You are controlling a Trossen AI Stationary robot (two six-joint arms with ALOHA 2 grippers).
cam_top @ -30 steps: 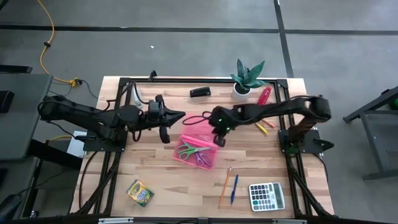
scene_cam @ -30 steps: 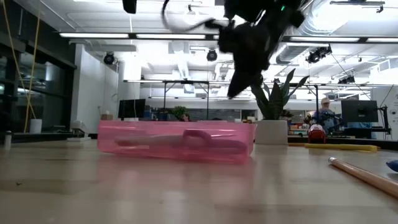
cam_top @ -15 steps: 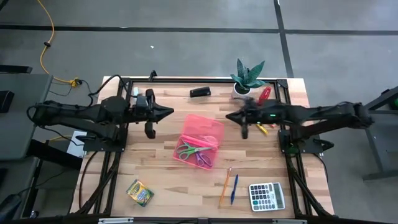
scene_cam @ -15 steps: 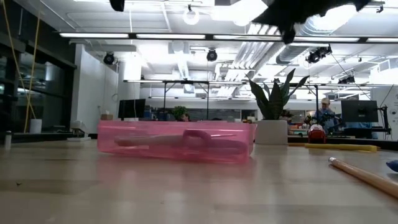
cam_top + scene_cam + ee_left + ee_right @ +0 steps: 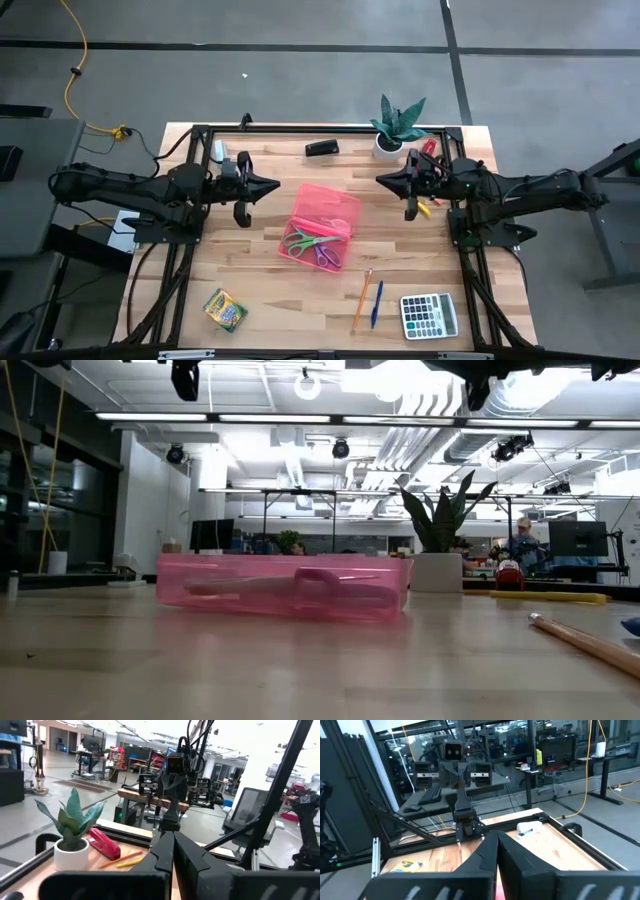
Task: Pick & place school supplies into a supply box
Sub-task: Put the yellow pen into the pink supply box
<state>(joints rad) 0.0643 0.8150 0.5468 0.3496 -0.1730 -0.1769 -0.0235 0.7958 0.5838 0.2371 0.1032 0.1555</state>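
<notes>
The pink supply box (image 5: 322,226) lies at the table's middle; in the low view the supply box (image 5: 285,586) rests flat on its base. Green-handled scissors (image 5: 301,240) and pink/purple-handled scissors (image 5: 326,255) lie inside it. An orange pencil (image 5: 362,298) and a blue pen (image 5: 377,303) lie side by side on the wood nearer me, right of the box. A short yellow stick (image 5: 424,207) lies under the right arm. My left gripper (image 5: 272,185) hovers left of the box, shut and empty. My right gripper (image 5: 381,180) hovers right of it, shut and empty.
A grey calculator (image 5: 429,315) sits at the near right corner and a crayon box (image 5: 224,309) at the near left. A potted plant (image 5: 398,125), a red stapler (image 5: 425,152) and a small black item (image 5: 321,148) stand along the far edge.
My right gripper has drawn back from above the box toward the table's right edge and risen, stretching out level. My left gripper has pulled back a little toward the left edge. The box and the scissors in it have stayed put.
</notes>
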